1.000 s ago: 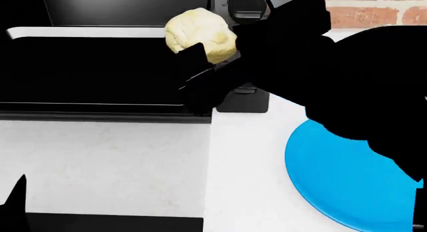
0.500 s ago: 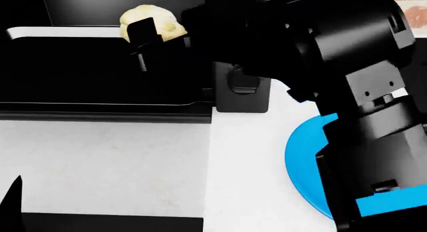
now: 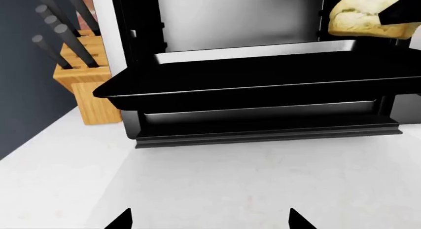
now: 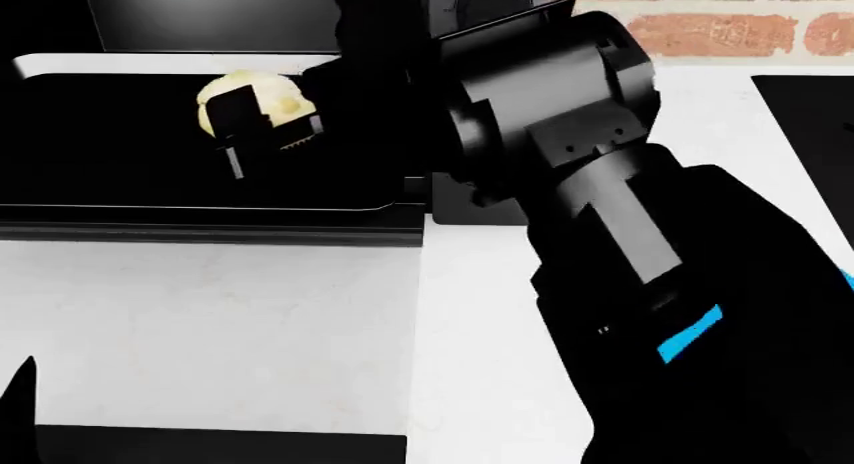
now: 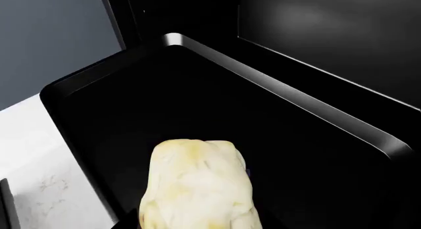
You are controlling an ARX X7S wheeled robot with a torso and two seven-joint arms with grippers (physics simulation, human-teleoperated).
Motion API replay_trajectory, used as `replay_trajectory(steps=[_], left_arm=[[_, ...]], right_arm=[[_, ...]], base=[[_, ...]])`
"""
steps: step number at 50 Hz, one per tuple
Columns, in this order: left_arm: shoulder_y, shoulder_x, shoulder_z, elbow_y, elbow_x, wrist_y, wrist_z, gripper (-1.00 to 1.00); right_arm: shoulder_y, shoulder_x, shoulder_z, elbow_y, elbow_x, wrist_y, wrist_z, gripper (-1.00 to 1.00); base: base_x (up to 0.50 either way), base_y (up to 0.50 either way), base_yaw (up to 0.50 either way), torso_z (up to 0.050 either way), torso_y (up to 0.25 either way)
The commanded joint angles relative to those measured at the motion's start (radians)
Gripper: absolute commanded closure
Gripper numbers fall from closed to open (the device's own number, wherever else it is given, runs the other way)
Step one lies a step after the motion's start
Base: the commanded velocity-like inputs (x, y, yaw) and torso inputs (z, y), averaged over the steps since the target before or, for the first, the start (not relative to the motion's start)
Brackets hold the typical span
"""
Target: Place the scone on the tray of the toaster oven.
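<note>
One scone (image 4: 248,99) held in right gripper (image 4: 262,134) over tray (image 5: 197,105), knife block (image 3: 88,81) (left wrist only), left gripper (image 3: 207,221) spread wide

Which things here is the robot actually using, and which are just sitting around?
Using:
- scone, held in the right gripper
- tray, under the scone
- toaster oven

Just sitting around:
- knife block beside the oven
- white counter
- left gripper, holding nothing
</note>
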Motion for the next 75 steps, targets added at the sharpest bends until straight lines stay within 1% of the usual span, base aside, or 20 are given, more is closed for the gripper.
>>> replay_trajectory(steps=[1, 9, 22, 37, 46, 47, 58, 62, 75], left_arm=[[-0.005, 0.002, 0.008, -0.007, 0.001, 0.004, -0.004, -1.00], [0.012, -0.001, 0.004, -0.016, 0.006, 0.022, 0.005, -1.00], [0.000, 0.001, 0.018, -0.014, 0.006, 0.014, -0.009, -1.00], [0.019, -0.010, 0.000, -0.023, -0.001, 0.033, 0.007, -1.00], [0.000, -0.005, 0.025, -0.024, 0.004, 0.023, -0.007, -1.00], [0.008, -0.009, 0.015, -0.023, 0.000, 0.027, -0.001, -1.00], [0.014, -0.011, 0.014, -0.033, 0.002, 0.036, 0.001, -1.00], [-0.001, -0.004, 0.033, -0.032, 0.009, 0.028, -0.013, -1.00], [0.004, -0.018, 0.022, -0.025, -0.003, 0.026, -0.009, -1.00]], right_arm=[[0.027, -0.019, -0.311, 0.044, 0.256, -0.130, 0.001, 1.00], [0.024, -0.019, -0.335, 0.048, 0.273, -0.137, 0.003, 1.00], [0.014, -0.019, -0.338, 0.038, 0.265, -0.131, -0.001, 1.00], [0.001, -0.019, -0.335, 0.032, 0.259, -0.125, -0.006, 1.00], [0.002, -0.019, -0.335, 0.031, 0.258, -0.121, -0.004, 1.00], [0.003, -0.019, -0.334, 0.029, 0.260, -0.122, -0.003, -1.00], [0.009, -0.019, -0.335, 0.025, 0.271, -0.126, -0.003, -1.00], [0.009, -0.019, -0.336, 0.024, 0.276, -0.130, -0.002, -1.00], [0.017, -0.019, -0.344, 0.009, 0.278, -0.165, 0.016, -1.00]], base=[[0.00, 0.00, 0.00, 0.000, 0.000], [0.00, 0.00, 0.00, 0.000, 0.000], [0.00, 0.00, 0.00, 0.000, 0.001], [0.00, 0.00, 0.00, 0.000, 0.000], [0.00, 0.00, 0.00, 0.000, 0.000], [0.00, 0.00, 0.00, 0.000, 0.000], [0.00, 0.00, 0.00, 0.000, 0.000], [0.00, 0.00, 0.00, 0.000, 0.000], [0.00, 0.00, 0.00, 0.000, 0.000]])
